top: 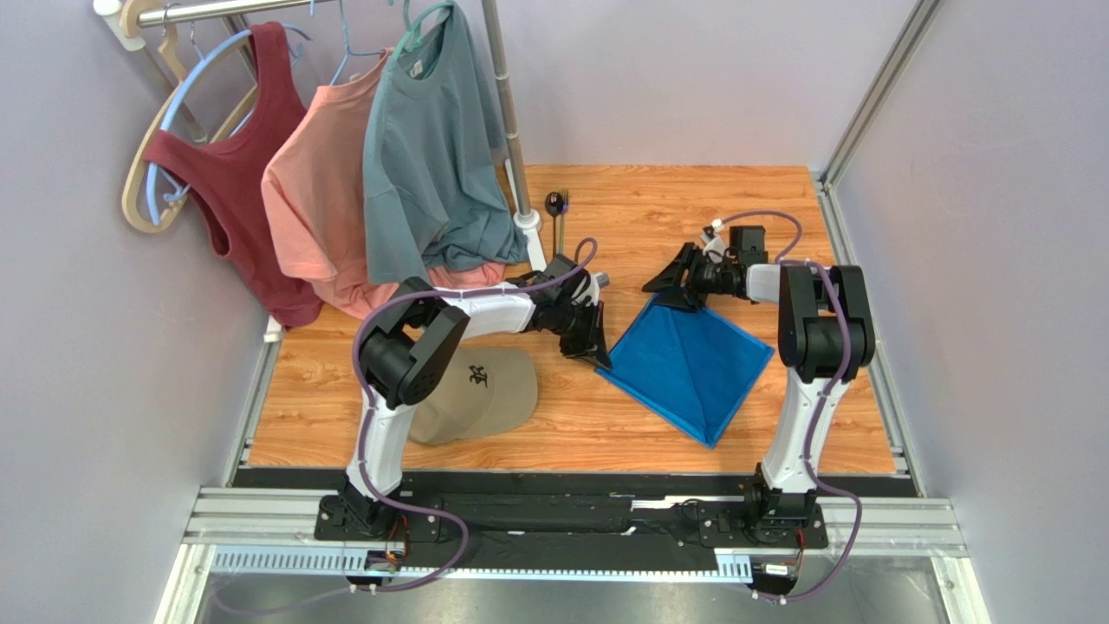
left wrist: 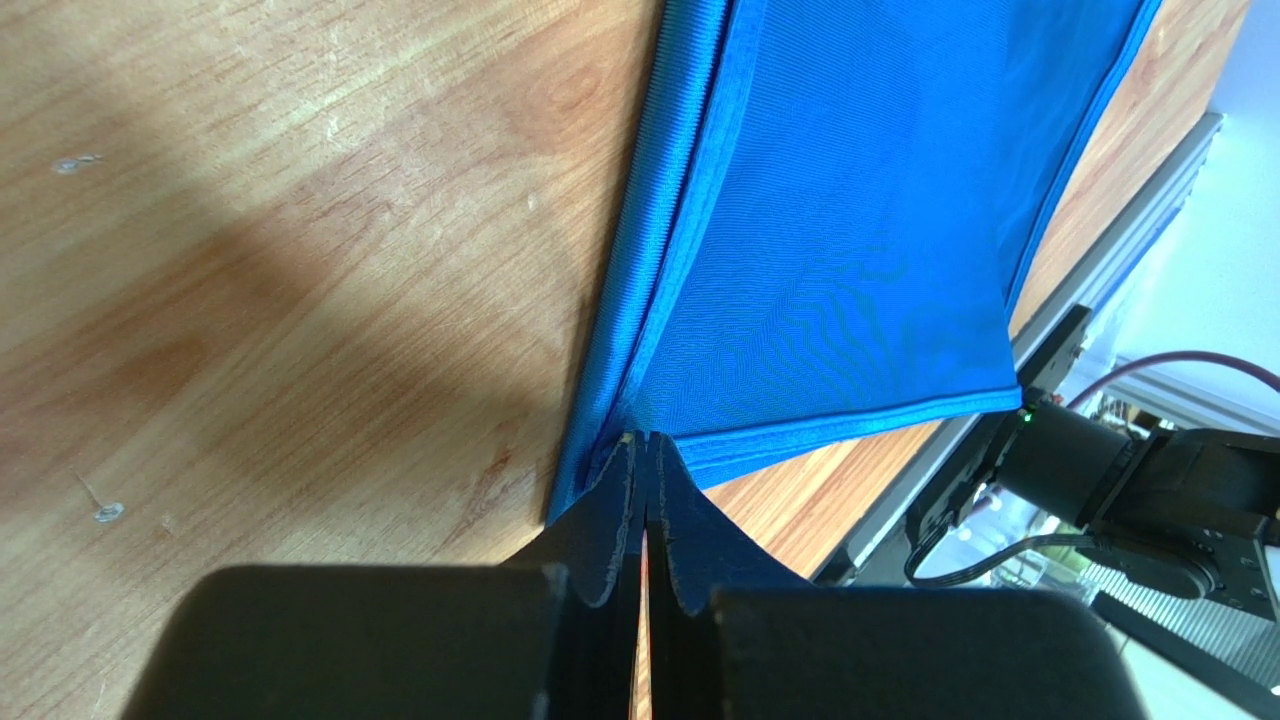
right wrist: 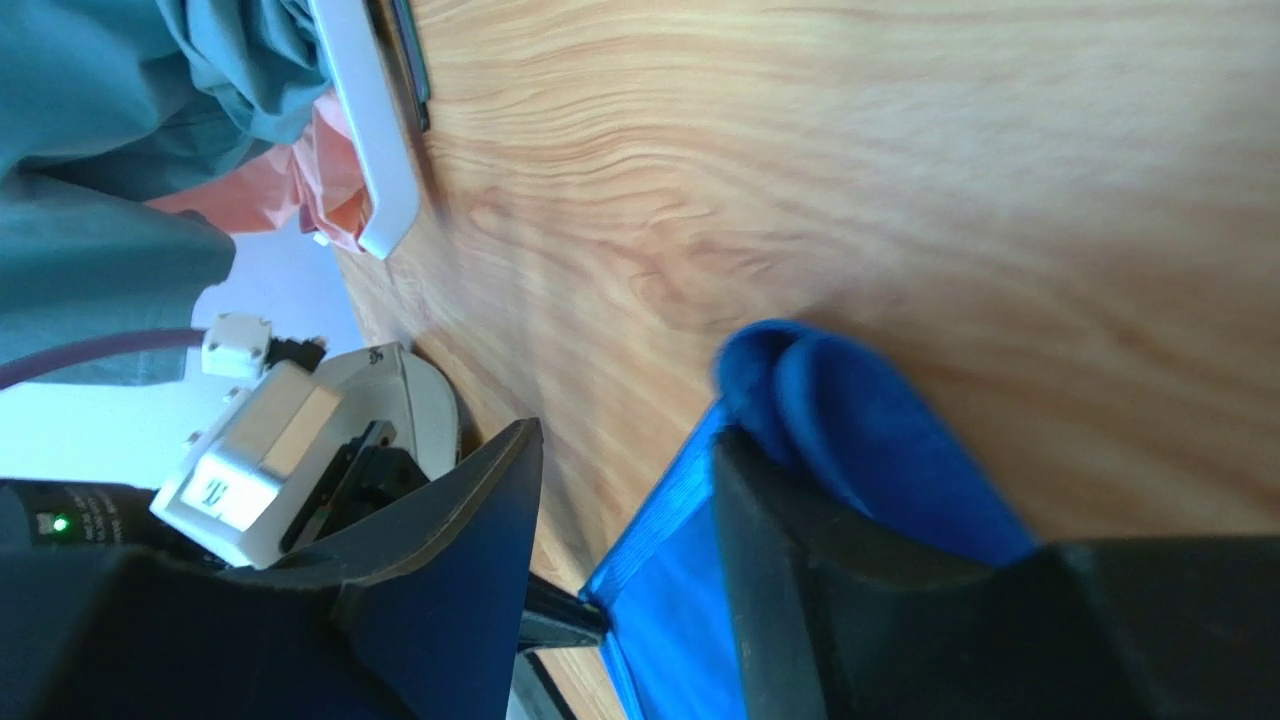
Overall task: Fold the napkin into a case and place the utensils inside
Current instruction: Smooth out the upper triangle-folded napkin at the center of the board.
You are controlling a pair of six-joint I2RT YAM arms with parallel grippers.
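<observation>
The thin, shiny royal-blue cloth napkin (top: 690, 367) lay folded flat on the wooden bench (top: 625, 208) between the arms; it was probably light, limp and slippery, best taken by a hemmed corner. The left gripper (top: 596, 354) pinched its left corner and the right gripper (top: 667, 289) stood spread at the far corner. The napkin's long axis ran from that far corner to a tip pointing toward the arm bases.

Left arm (top: 380, 436): white links, black joints
Right arm (top: 797, 429): same white and black
Cables (top: 759, 216): purple, strung along each arm
Left gripper (left wrist: 642, 443): black tapered fingers, ridged inner faces
Bases (top: 354, 514): black, on a silver rail (top: 247, 523)
</observation>
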